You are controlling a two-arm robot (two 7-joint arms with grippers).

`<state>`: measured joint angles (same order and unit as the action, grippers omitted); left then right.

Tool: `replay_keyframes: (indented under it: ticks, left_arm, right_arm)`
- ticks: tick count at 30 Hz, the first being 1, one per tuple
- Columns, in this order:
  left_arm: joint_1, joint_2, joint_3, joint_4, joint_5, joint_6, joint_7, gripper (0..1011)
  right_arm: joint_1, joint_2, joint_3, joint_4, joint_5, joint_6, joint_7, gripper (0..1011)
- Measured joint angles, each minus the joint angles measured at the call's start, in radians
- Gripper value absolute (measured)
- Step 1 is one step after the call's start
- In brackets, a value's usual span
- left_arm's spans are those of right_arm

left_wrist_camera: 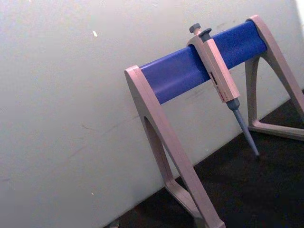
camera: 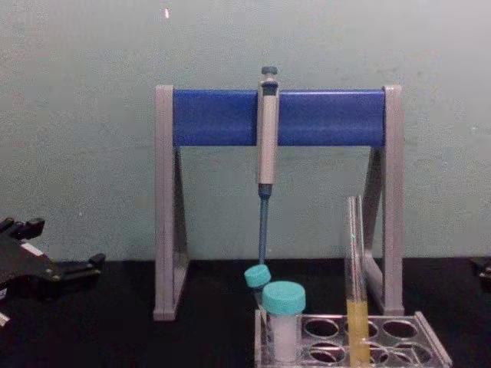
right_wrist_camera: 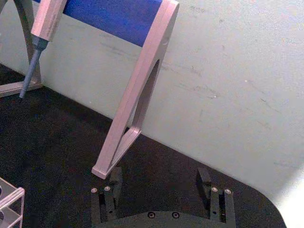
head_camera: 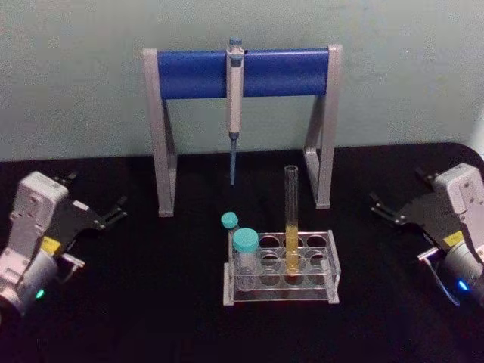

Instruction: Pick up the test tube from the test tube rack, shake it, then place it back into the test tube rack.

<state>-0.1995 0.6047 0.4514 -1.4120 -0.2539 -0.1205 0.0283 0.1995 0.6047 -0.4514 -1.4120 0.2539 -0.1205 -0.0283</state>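
Mid-table, between two waiting hands: tube (head_camera: 291, 219) upright in a hole near the middle of the rack (head_camera: 333, 281), yellow-orange liquid filling its lower part, open top rising well above the rack's plate. Shares the rack with two teal-capped vials (head_camera: 245, 240) at the left end, one behind the other, the nearer one just left of the tube. From the chest, shows as a thin clear column to the right of the vials, the liquid reaching a little above the plate.

Left hand (head_camera: 97, 190) low over the black table (head_camera: 151, 318) at the left edge of the head view, fingers spread, gripping nothing, pointing inward. Right hand (head_camera: 396, 189) mirrored at the right edge, likewise spread and empty. Well apart from the rack, both of them. In the right wrist view, two black fingers (right_wrist_camera: 205, 178) apart, with bare table between them and a corner of the rack at the picture's edge.

Behind the rack: grey stand (head_camera: 161, 128) with a blue crossbar, grey pipette (head_camera: 234, 91) hanging from the bar's middle, tip pointing down. Beyond the table's back edge, a pale green wall (head_camera: 76, 76).
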Motion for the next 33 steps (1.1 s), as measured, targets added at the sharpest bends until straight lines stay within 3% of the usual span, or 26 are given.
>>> replay_keyframes:
  ticks: [33]
  left_arm:
    - [0.000,0.000,0.000,0.000,0.000,0.000,0.000,1010]
  right_arm:
    - [0.000,0.000,0.000,0.000,0.000,0.000,0.000,1000]
